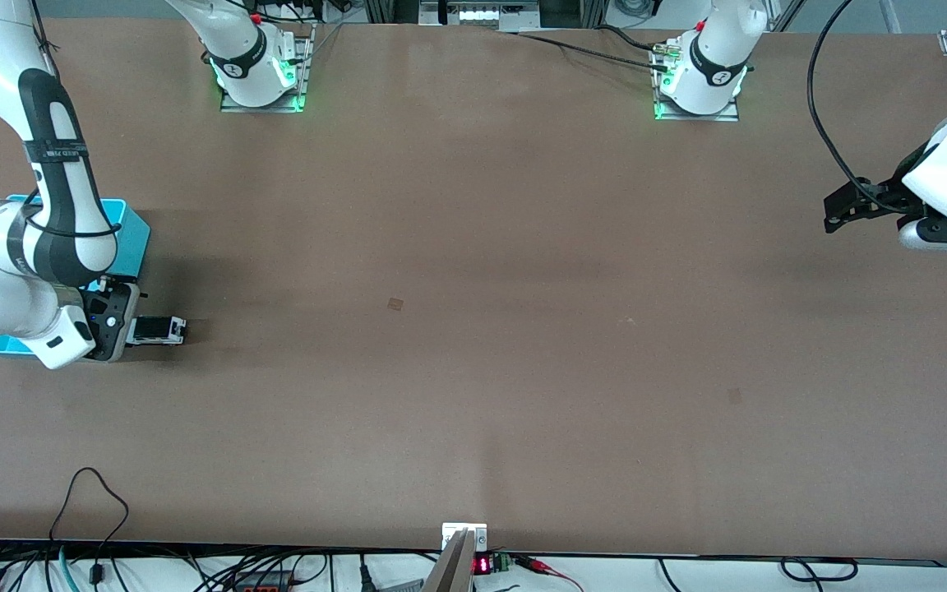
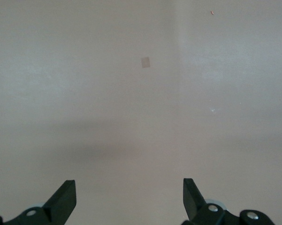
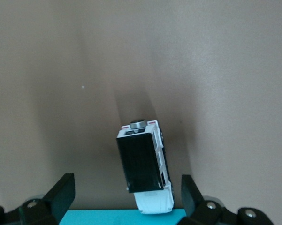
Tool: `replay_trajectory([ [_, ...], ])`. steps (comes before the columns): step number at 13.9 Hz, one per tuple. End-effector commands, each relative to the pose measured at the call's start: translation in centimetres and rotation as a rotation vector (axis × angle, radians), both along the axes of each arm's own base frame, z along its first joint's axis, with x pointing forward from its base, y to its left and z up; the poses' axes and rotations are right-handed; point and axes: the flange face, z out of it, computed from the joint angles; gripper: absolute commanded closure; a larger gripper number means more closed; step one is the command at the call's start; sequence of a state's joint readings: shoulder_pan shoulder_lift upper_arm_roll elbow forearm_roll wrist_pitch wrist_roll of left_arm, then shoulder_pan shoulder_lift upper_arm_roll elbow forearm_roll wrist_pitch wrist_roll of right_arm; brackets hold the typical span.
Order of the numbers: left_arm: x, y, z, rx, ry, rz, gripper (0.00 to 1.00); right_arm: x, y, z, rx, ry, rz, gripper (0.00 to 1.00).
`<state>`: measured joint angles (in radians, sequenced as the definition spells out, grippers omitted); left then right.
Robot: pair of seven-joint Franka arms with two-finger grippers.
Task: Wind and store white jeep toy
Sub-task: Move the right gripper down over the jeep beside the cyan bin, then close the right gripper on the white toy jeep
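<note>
The white jeep toy [image 1: 158,330] with its black roof sits on the brown table beside the cyan bin [image 1: 133,238], on the bin's side toward the table's middle. In the right wrist view the jeep [image 3: 141,165] lies between my open fingers, not gripped, its white front end at the bin's edge [image 3: 84,218]. My right gripper [image 1: 130,329] is open, low over the jeep and the bin's edge [image 3: 126,190]. My left gripper [image 1: 840,210] is open and empty, held above bare table at the left arm's end [image 2: 129,192]; that arm waits.
The right arm's forearm covers much of the cyan bin. A small tan mark [image 1: 395,304] is on the table's middle. Cables and a small display [image 1: 482,565] run along the table edge nearest the front camera.
</note>
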<state>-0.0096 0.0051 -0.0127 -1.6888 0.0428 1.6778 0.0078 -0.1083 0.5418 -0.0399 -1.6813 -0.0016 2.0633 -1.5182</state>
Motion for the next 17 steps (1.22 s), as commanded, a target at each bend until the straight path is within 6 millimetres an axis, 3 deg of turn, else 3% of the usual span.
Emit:
replay_trajectory([
  [1, -0.5, 0.0, 0.8, -0.009, 0.002, -0.019, 0.0, -0.6, -0.7, -1.0, 0.025, -0.043, 0.04, 0.0],
  [10, -0.5, -0.1, 0.9, -0.008, 0.0, -0.019, 0.0, -2.7, -1.2, -5.0, 0.014, -0.125, 0.091, 0.0],
  [17, -0.6, -0.2, 0.7, -0.007, 0.012, -0.02, 0.0, -3.2, -1.0, -6.3, 0.008, -0.157, 0.092, 0.0],
])
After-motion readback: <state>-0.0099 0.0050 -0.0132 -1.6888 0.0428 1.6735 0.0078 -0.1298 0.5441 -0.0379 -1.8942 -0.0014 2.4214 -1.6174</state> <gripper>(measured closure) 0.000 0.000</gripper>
